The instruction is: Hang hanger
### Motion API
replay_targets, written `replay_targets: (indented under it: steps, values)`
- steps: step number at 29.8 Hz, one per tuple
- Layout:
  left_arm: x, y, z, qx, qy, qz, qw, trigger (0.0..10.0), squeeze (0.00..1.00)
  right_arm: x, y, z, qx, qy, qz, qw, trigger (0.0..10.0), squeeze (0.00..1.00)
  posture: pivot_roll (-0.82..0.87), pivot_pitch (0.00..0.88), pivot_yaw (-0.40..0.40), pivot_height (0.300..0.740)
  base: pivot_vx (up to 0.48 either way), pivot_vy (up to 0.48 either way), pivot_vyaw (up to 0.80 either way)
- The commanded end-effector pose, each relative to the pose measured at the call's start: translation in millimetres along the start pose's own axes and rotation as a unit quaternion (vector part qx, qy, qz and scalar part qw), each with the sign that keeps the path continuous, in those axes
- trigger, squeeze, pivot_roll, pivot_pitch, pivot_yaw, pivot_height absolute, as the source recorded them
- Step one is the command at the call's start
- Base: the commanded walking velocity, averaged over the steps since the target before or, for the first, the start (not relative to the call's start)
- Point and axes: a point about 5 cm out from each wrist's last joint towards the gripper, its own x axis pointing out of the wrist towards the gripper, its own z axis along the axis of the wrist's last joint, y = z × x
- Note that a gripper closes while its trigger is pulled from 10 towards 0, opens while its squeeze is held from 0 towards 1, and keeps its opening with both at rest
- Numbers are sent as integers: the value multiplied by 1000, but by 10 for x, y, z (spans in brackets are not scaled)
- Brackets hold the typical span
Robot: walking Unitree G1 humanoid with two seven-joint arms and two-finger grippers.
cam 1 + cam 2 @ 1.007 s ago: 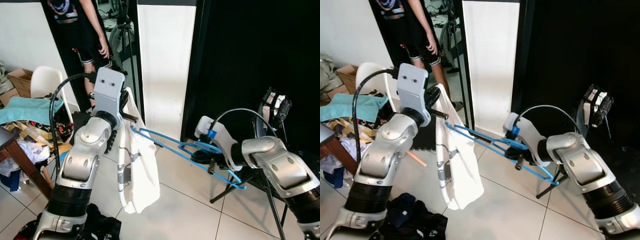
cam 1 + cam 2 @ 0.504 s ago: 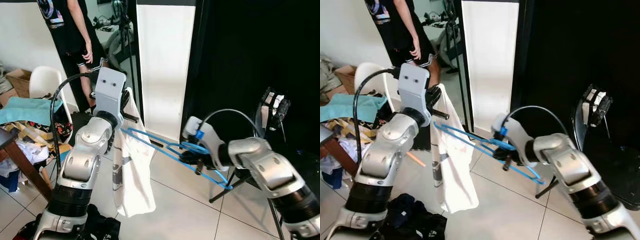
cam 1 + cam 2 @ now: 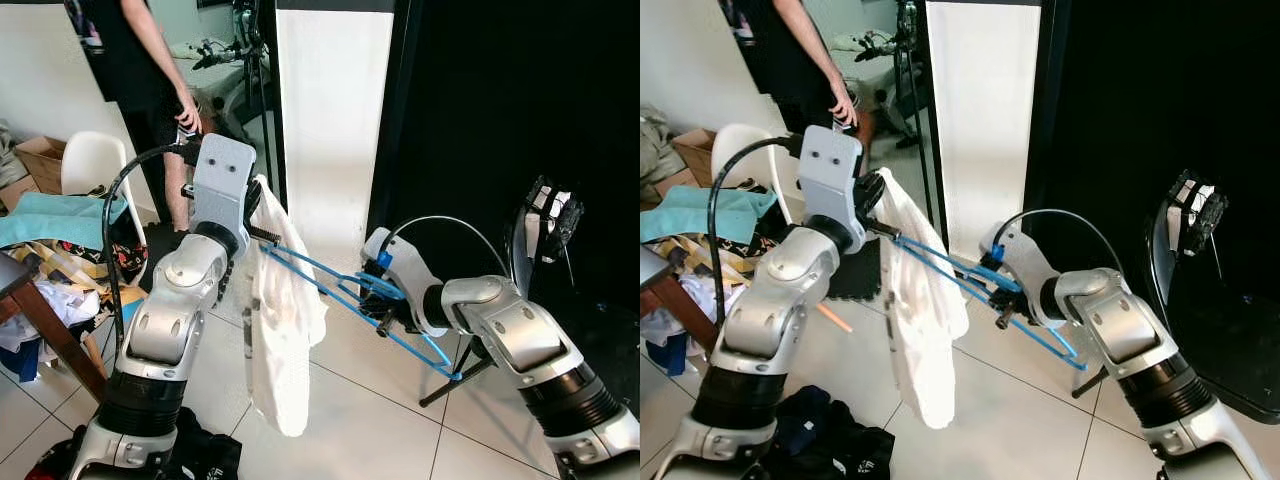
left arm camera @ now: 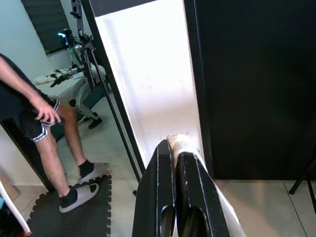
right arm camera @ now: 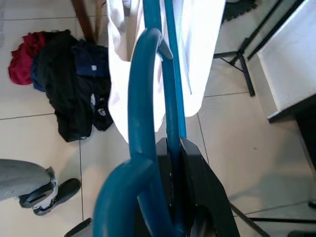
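**Q:** Right wrist view first, what's the right gripper (image 5: 180, 163) got?

**A:** Its two black fingers are pressed together on a bar of the blue plastic clothes hanger (image 3: 345, 290). The hanger's hook curls back right past the camera and the bars run off toward the cloth. From the head camera, the hanger sits in mid-air between the two arms, slanting down from the left gripper to below the right one.

**Q:** And the left gripper (image 4: 174, 163)?

**A:** Raised up high, with the fingers closed flat against each other and a fold of the white fabric garment (image 3: 285, 320) pinched at the tips. The rest of the garment hangs straight down from there, clear of the floor, and the far end of the hanger is in front of it.

**Q:** What's around them?

**A:** Pale tiled floor (image 3: 370, 400) underneath, with a heap of dark clothes (image 3: 830, 440) at the robot's feet. Behind the arms there's a white panel in a black frame (image 3: 330, 120), then a black backdrop (image 3: 500, 100) to the right. A black folding stand (image 3: 545, 215) is over on the right. To the left is a white chair (image 3: 90, 160), a teal cloth (image 3: 60, 215) on a messy pile and a cardboard box (image 3: 40, 155). A person in dark shorts (image 3: 800, 60) stands at the back left on a black foam mat (image 4: 54, 217).
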Motion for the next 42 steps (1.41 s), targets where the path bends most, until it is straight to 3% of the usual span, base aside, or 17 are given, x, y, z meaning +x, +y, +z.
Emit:
replay_targets:
  steps: [1, 14, 19, 21, 23, 29, 33, 35, 36, 38, 39, 42]
  values:
    - [-20, 18, 17, 6, -3, 11, 1000, 10000, 0, -32, -77, 16, 6, 4, -27, 1000, 10000, 0, -126, 0, -6, 736, 0, 0, 0]
    - [-9, -4, -5, 2, 3, 13, 1000, 10000, 0, -61, -117, -12, 22, 16, -51, 998, 10000, 0, -135, 0, -1, 736, 0, 0, 0]
    - [4, -151, 33, -49, 0, -15, 999, 10000, 0, 19, -80, -32, 26, 24, -57, 998, 10000, 0, -136, 0, 0, 736, 0, 0, 0]
    - [0, -304, 136, -120, -17, -53, 991, 10000, 0, 97, -29, -44, 23, 28, -56, 998, 10000, 0, -132, 0, 0, 736, 0, 0, 0]
    - [-3, -349, 173, -145, -22, -65, 987, 10000, 0, 126, -13, -37, 23, 26, -55, 998, 10000, 0, -132, 0, 0, 736, 0, 0, 0]
    - [-2, -384, 176, -161, -16, -65, 985, 10000, 0, 184, -7, 60, 32, -3, -62, 998, 10000, 0, -133, 0, 2, 736, 0, 0, 0]
    - [10, -339, 149, -175, -5, -42, 984, 10000, 0, 229, 39, 219, 44, -58, -60, 996, 10000, 0, -133, 0, 1, 736, 0, 0, 0]
    - [16, -364, 209, -228, -12, -46, 972, 10000, 0, 278, 69, 260, 53, -75, -62, 994, 10000, 0, -132, 0, 2, 736, 0, 0, 0]
    - [16, -364, 209, -228, -12, -46, 972, 10000, 0, 278, 69, 260, 53, -75, -62, 994, 10000, 0, -132, 0, 2, 736, 0, 0, 0]
    - [14, -418, 277, -282, -20, -61, 957, 10000, 0, 319, 81, 273, 61, -80, -66, 993, 10000, 0, -131, 0, 3, 736, 0, 0, 0]
    - [14, -418, 277, -282, -20, -61, 957, 10000, 0, 319, 81, 273, 61, -80, -66, 993, 10000, 0, -131, 0, 3, 736, 0, 0, 0]
    - [-16, -537, 342, -331, -22, -102, 938, 10000, 0, 362, 67, 299, 71, -89, -76, 991, 10000, 0, -132, 0, 4, 736, 0, 0, 0]
